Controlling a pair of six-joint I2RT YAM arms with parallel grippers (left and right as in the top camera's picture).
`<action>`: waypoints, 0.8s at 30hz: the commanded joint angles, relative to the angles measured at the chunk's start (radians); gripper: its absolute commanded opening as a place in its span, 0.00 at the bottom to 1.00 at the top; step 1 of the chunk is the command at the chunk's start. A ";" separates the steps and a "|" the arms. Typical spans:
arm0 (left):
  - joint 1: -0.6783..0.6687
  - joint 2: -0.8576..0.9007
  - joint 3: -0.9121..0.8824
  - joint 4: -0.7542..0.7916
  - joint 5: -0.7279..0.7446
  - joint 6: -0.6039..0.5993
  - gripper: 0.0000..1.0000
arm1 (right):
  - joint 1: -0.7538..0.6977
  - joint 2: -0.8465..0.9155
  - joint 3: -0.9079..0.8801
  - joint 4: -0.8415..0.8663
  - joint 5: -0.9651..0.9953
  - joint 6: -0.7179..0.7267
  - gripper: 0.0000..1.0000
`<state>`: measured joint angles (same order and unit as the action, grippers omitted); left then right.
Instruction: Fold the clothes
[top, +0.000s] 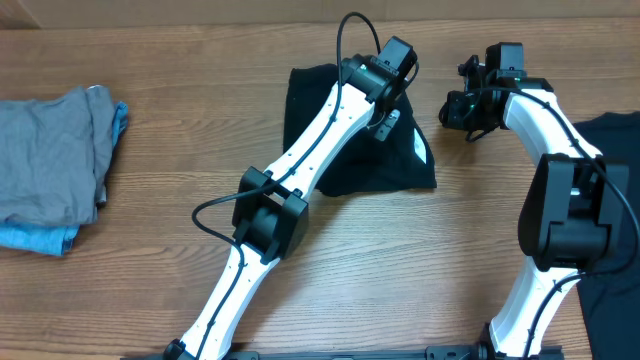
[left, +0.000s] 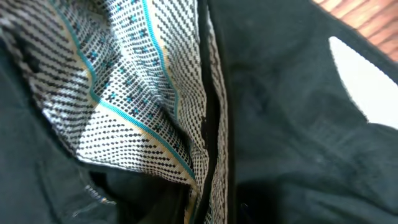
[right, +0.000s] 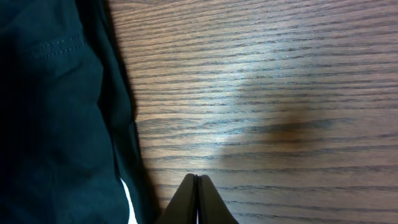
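Observation:
A black garment (top: 330, 110) lies folded at the table's far middle, with a small white print (top: 420, 150) on its right side. My left gripper (top: 386, 118) is raised at its upper right part. In the left wrist view black cloth (left: 292, 124) and a dotted white woven lining (left: 143, 93) fill the frame and bunch toward the jaws, which are hidden in the folds. My right gripper (right: 198, 202) is shut and empty over bare wood, just right of the garment's edge (right: 56, 124). It also shows in the overhead view (top: 462, 108). A second black garment (top: 615, 140) lies at the right edge.
A grey garment (top: 50, 150) lies on a light-blue one (top: 40, 238) at the far left. Bare wooden table (top: 420, 260) lies in front of the black garment. The right arm's base stands at the front right.

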<state>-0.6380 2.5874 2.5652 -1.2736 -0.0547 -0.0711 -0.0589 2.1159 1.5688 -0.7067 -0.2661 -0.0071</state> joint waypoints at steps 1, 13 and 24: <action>-0.005 0.010 0.014 0.063 0.227 0.011 0.15 | 0.000 -0.027 0.001 0.006 -0.016 0.000 0.04; 0.042 -0.039 0.098 0.119 0.632 0.027 0.75 | -0.019 -0.041 0.043 0.005 -0.134 0.000 0.04; 0.443 -0.038 0.323 -0.099 0.565 -0.121 0.76 | 0.008 -0.268 0.041 -0.073 -0.557 -0.026 0.04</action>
<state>-0.2310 2.5641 2.8990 -1.2934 0.6941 -0.1604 -0.0799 1.8771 1.5887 -0.7788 -0.6094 -0.0246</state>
